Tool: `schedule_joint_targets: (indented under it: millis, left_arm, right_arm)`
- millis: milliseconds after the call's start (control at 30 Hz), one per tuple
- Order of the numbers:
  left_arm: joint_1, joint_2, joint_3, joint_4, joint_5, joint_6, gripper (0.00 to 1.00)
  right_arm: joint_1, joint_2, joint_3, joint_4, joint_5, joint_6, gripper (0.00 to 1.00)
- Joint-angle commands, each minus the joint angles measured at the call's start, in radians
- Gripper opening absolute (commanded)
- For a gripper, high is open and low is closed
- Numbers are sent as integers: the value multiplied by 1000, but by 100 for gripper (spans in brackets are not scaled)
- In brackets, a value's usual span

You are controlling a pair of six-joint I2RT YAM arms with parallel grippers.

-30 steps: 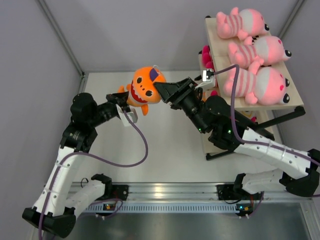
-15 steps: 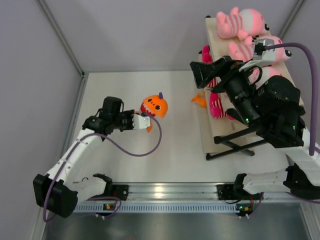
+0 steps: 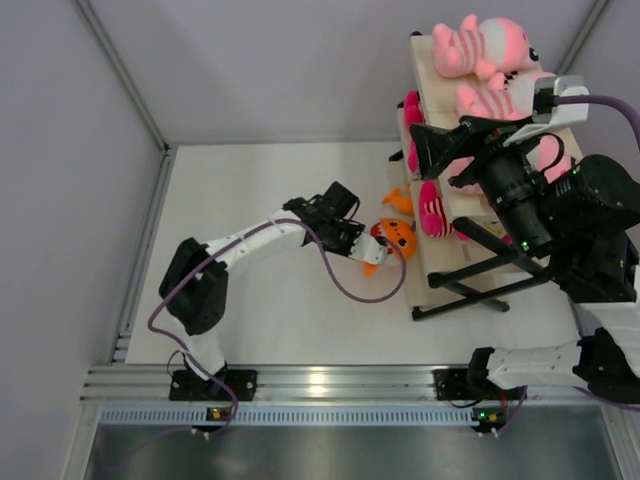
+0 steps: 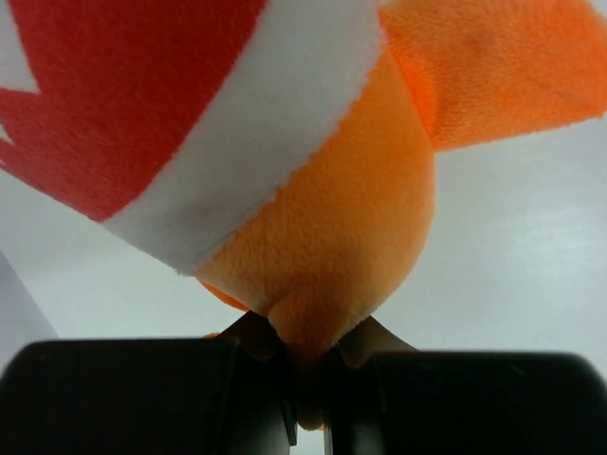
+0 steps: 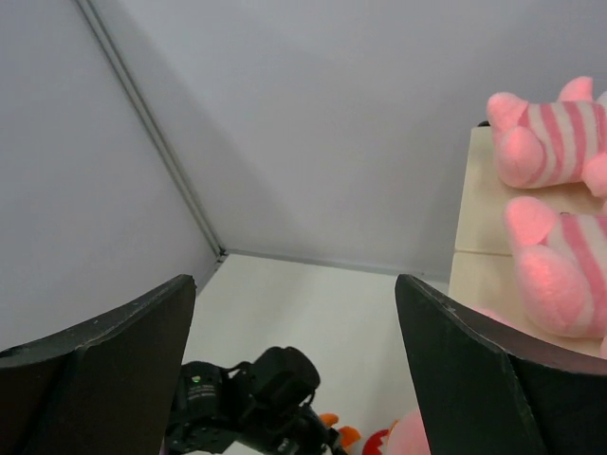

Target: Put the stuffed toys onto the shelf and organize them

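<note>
- Orange plush fills the left wrist view. The left claw (image 4: pixel 308 379) is pinched tight on a small bottom bit of the orange toy (image 4: pixel 332 218).
- The toy has a red mouth patch with a white band around it.
- From above, the orange toy (image 3: pixel 393 238) hangs in the left claw (image 3: pixel 372 250) just beside the low front edge of the shelf (image 3: pixel 428 75). I cannot tell if it touches the shelf or the white table (image 3: pixel 260 200).
- The right claw (image 5: pixel 294 294) is wide open. Nothing is between its two black fingers (image 5: pixel 104 370).
- The left arm (image 3: pixel 250 240) bends at its elbow low on the left and then stretches far to the right, towards the shelf.
- The right arm (image 3: pixel 560 215) is lifted high, close to the camera, over the shelf. The right claw (image 3: pixel 440 150) points left.
- Pale-pink striped toys (image 3: pixel 485 45) lie in a row on the top board.
- A hot-pink toy (image 3: pixel 432 212) sits on a lower board, near the orange toy.
</note>
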Motion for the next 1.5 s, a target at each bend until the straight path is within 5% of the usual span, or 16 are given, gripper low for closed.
schedule_joint_targets:
  millis: [0,400,833,1267,1467]
  left_arm:
    - [-57,122,140,53,2,39,0]
    - [-140,469,461,223,59,-72,0]
    - [-141,461,424,260,44,-221,0]
    - [-141,429,390,260,50,-370,53]
    - [-137,396,401,260,36,-417,63]
  right_arm:
    - [10,16,78,-19,-18,-120,86]
    - [10,-44,8,45,-20,-189,86]
    - [10,-18,-3,30,-53,-180,88]
    - [10,-38,-34,22,-58,-146,88]
    - [11,-40,-35,11,-57,-146,88]
